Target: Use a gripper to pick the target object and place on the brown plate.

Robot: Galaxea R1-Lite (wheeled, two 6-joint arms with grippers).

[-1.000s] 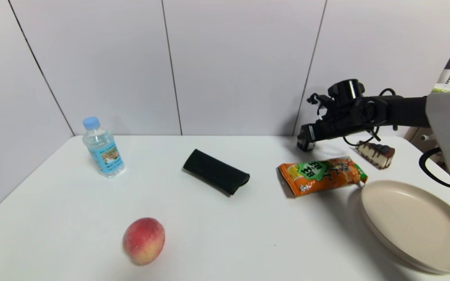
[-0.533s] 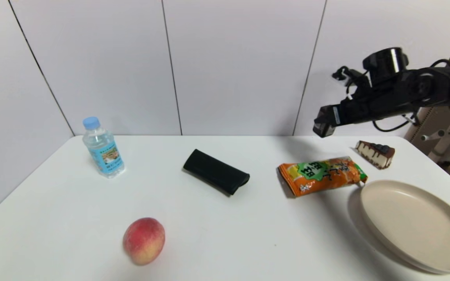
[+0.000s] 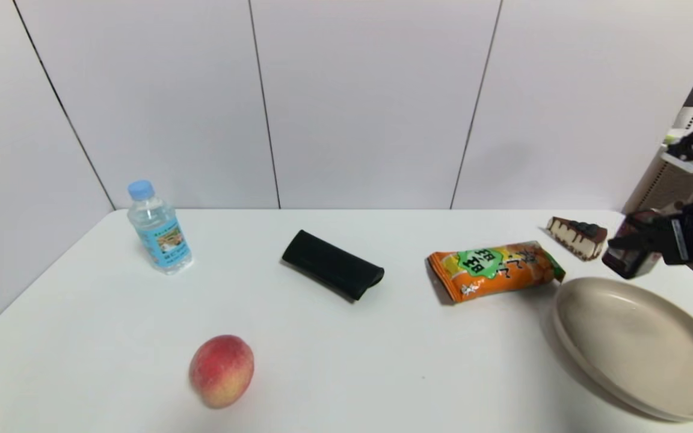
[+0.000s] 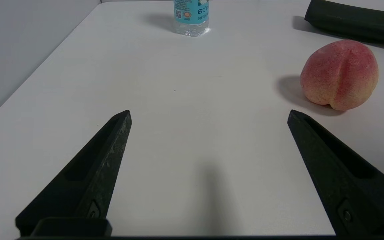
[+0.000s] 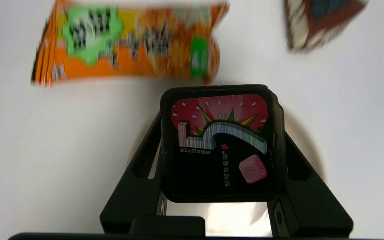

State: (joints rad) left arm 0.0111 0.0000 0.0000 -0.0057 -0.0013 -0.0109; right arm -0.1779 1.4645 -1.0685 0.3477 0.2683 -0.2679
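Carry step: my right gripper (image 3: 626, 260) jaws pinch the target object (image 5: 219, 146) aloft beside the cake slice (image 3: 578, 236); next, lower over the brown plate (image 3: 635, 349) and release; left gripper (image 4: 208, 115) idle, jaws spread above the counter (image 3: 334, 337)

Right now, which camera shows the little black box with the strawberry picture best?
The right wrist view: the black box fills the middle, printed top readable, pinched in the right claw. The head view shows it only sideways, beside the brown plate. The left wrist view misses it.
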